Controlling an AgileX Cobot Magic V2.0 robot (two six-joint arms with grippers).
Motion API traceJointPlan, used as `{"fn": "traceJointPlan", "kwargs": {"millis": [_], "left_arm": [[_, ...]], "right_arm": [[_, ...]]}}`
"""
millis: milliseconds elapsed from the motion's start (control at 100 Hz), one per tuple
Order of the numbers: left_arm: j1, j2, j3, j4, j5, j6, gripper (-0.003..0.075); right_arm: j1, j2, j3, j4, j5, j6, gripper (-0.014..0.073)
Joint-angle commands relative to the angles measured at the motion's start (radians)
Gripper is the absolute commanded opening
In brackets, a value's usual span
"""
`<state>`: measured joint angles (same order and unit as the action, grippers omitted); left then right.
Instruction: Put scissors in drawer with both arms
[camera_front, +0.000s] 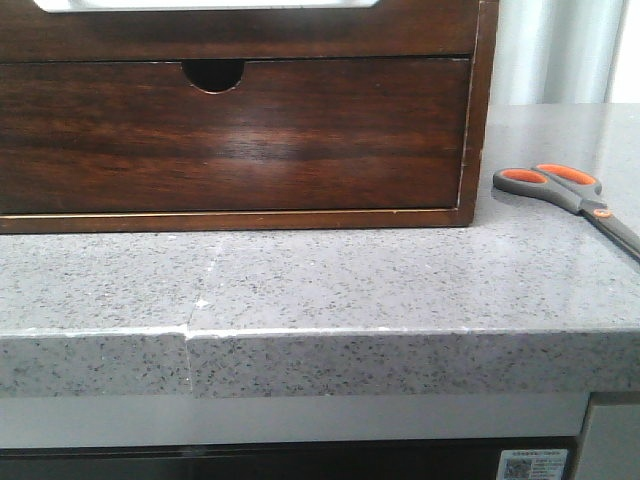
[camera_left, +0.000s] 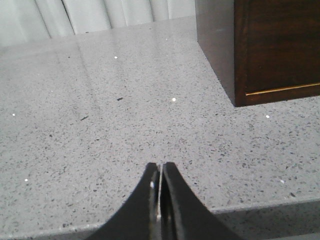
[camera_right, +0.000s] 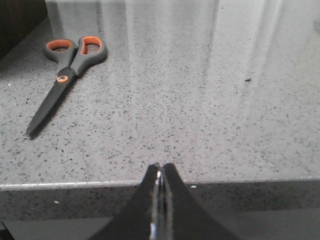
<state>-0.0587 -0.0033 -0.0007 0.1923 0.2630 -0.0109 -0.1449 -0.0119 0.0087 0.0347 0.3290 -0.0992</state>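
The scissors (camera_front: 572, 192) lie flat on the grey speckled counter to the right of the wooden box, handles toward the box, blades running off the right edge of the front view. They also show in the right wrist view (camera_right: 65, 70), well ahead of my right gripper (camera_right: 161, 166), which is shut and empty over the counter's front edge. The dark brown drawer (camera_front: 230, 140) is closed, its half-round notch (camera_front: 213, 75) at the top edge. My left gripper (camera_left: 160, 165) is shut and empty above the counter near its front edge, left of the box. Neither arm shows in the front view.
The wooden box frame (camera_front: 480, 120) surrounds the drawer; its corner shows in the left wrist view (camera_left: 260, 50). The counter's front edge (camera_front: 320, 335) has a seam at left. White curtains (camera_left: 100, 15) hang behind the counter.
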Motion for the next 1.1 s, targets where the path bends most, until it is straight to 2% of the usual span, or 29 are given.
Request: {"fn": "traceJointPlan", "kwargs": {"millis": [0,100,200,300,410,500,650,720,850,960,1090], "left_arm": [[-0.002,-0.03,0.022,0.007,-0.105,-0.001,-0.0022],[-0.002,-0.03,0.022,0.007,-0.108,-0.001,-0.0022],[-0.002,-0.03,0.022,-0.039,-0.177,-0.001,-0.0022],[-0.002,-0.03,0.022,-0.066,-0.255,-0.001,-0.0022],[-0.002,-0.03,0.022,-0.079,-0.263,-0.001,-0.0022],[-0.002,-0.03,0.022,-0.081,-0.263,-0.001,-0.0022],[-0.004,-0.03,0.022,-0.109,-0.341,-0.001,-0.0022],[-0.004,-0.03,0.013,-0.109,-0.388,-0.001,-0.0022],[-0.004,-0.028,-0.034,-0.109,-0.394,-0.003,-0.0022],[-0.004,-0.011,-0.115,-0.109,-0.304,-0.003,-0.0022],[-0.004,0.049,-0.215,-0.104,-0.257,-0.003,-0.0022]], "right_arm": [[0.003,-0.017,0.03,0.014,-0.037,-0.001,-0.0048],[0.003,-0.017,0.03,0.016,-0.062,-0.001,-0.0048],[0.003,-0.017,0.03,0.02,-0.112,-0.001,-0.0048],[0.003,-0.017,0.03,0.078,-0.136,-0.001,-0.0048],[0.003,-0.017,0.03,0.08,-0.175,-0.001,-0.0048],[0.003,-0.017,0.03,0.08,-0.227,-0.001,-0.0048],[0.003,-0.017,0.03,0.078,-0.393,-0.001,-0.0047],[0.003,-0.017,0.03,0.078,-0.428,-0.001,-0.0047],[0.003,-0.017,0.004,0.08,-0.392,-0.001,-0.0047],[0.003,-0.006,-0.036,0.08,-0.329,-0.001,-0.0047],[0.003,0.032,-0.116,0.08,-0.238,-0.001,-0.0048]]}}
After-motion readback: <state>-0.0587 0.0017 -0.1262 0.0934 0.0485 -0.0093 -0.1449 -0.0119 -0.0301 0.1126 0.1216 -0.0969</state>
